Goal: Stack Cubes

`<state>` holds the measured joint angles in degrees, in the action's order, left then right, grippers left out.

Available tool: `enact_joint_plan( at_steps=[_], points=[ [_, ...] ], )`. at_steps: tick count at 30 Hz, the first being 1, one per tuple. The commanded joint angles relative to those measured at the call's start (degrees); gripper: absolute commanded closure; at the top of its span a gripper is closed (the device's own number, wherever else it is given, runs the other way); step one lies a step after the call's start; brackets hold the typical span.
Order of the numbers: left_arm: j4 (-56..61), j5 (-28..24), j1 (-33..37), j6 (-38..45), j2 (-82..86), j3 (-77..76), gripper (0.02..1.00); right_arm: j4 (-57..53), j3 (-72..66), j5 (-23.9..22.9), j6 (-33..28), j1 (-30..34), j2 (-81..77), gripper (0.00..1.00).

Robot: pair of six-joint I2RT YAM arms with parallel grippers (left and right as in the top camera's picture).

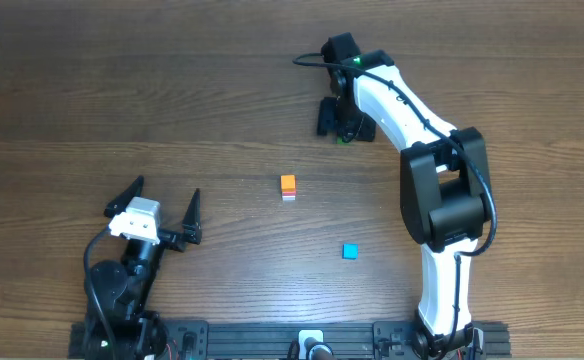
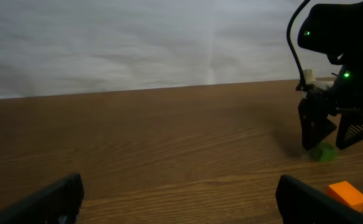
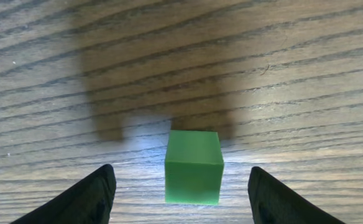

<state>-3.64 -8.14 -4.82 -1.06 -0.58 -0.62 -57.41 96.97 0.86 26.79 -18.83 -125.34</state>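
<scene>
A green cube (image 3: 194, 166) rests on the wooden table between the spread fingers of my right gripper (image 3: 181, 193), which is open and just above it toward the back of the table, just right of centre; the same cube (image 2: 324, 152) sits under that gripper (image 2: 328, 132) in the left wrist view. In the top view the right gripper (image 1: 344, 122) covers most of the cube. An orange cube (image 1: 288, 183) sits on a red cube on top of a white cube (image 1: 289, 196) mid-table. A blue cube (image 1: 350, 251) lies nearer the front. My left gripper (image 1: 164, 212) stands open at the front left, holding nothing.
The right arm (image 1: 412, 110) stretches from its base up the right side of the wooden table (image 1: 122, 90). The orange cube (image 2: 349, 195) lies well to the right of my left gripper.
</scene>
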Motion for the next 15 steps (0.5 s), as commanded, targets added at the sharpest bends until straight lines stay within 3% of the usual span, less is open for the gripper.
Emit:
enact_joint_plan(
  at_steps=[1, 15],
  points=[
    [0.0, 0.3, -0.3, 1.0, 0.3, 0.3, 0.018, -0.2, 1.0, -0.9, -0.3, 0.4, -1.4, 0.338],
    [0.0, 0.3, -0.3, 1.0, 0.3, 0.3, 0.018, -0.3, 0.7, -0.9, -0.3, 0.4, -1.9, 0.557]
  ],
)
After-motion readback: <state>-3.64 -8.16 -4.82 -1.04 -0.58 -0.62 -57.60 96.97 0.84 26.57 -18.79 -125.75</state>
